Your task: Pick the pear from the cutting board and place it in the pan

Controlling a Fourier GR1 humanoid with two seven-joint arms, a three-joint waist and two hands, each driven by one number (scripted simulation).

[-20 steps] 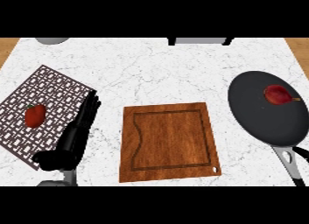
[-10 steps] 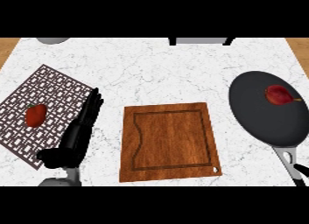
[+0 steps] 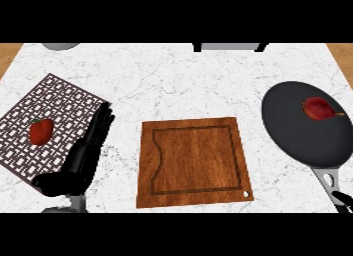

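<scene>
You have the pear [image 3: 320, 108], red, lying inside the pan [image 3: 297, 145] toward its upper right, at about two o'clock from the pan's middle. The pan is dark and sits at the counter's right side, around three o'clock from the cutting board [image 3: 194, 162]; its handle runs down toward five o'clock. The wooden cutting board lies in the middle of the white marble counter [image 3: 179, 85] with nothing on it.

Your left hand [image 3: 87, 155] rests at about nine o'clock from the board, fingers straight and stretched up toward twelve o'clock, holding nothing. Its fingertips reach the right edge of a patterned lattice mat [image 3: 31, 120], which lies tilted at the counter's left. A small red item [image 3: 41, 131] sits on that mat, just apart from the hand.

Your right hand [image 3: 350, 202] shows only as a dark sliver at the lower right corner, just beside the end of the pan's handle; you cannot tell how it is set
</scene>
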